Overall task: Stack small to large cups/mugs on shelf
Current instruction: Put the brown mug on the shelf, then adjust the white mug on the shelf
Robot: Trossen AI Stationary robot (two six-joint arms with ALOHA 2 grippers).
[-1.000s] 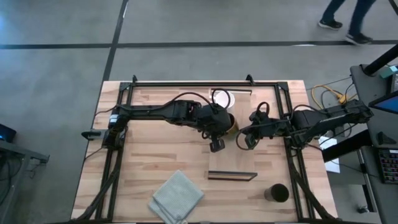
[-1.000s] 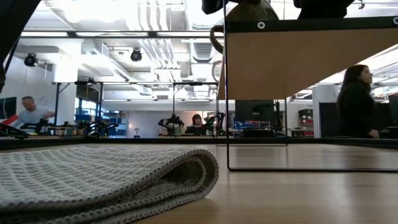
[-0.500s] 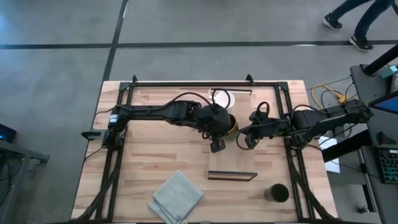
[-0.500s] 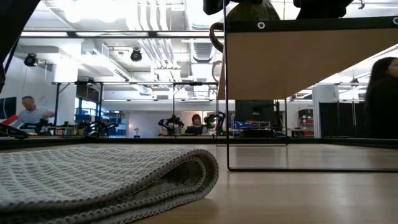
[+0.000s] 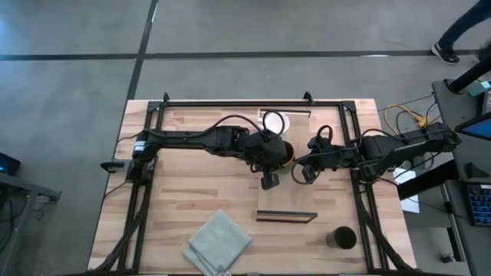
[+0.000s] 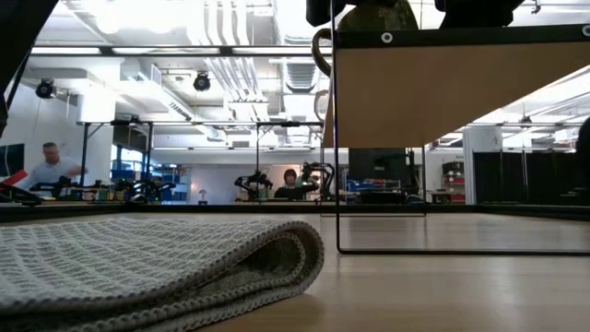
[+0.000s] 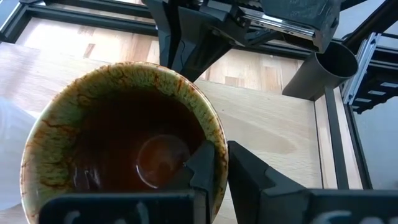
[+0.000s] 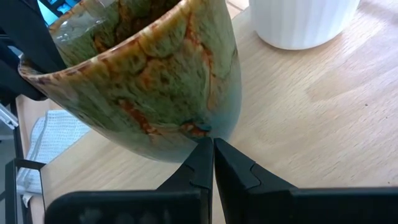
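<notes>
— So, how many cups do you count?

— You have three: a white mug point(image 5: 273, 121) on the shelf point(image 5: 295, 201), a brown-green mug point(image 7: 121, 140) beside it, and a dark cup point(image 5: 342, 238) well apart on the table point(image 5: 176, 192).

— And your two grippers?

— Your left gripper point(image 7: 217, 171) pinches the brown-green mug's rim, one finger inside. Your right gripper point(image 8: 212, 163) sits pressed together at that mug's outer wall, gripping nothing.

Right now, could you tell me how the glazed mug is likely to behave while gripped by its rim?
Probably slippery: the glazed mug looks glossy, and the left hand pinches only its rim. It may swing; it sits tilted in the right wrist view. Looks ceramic, so probably fragile.
</notes>
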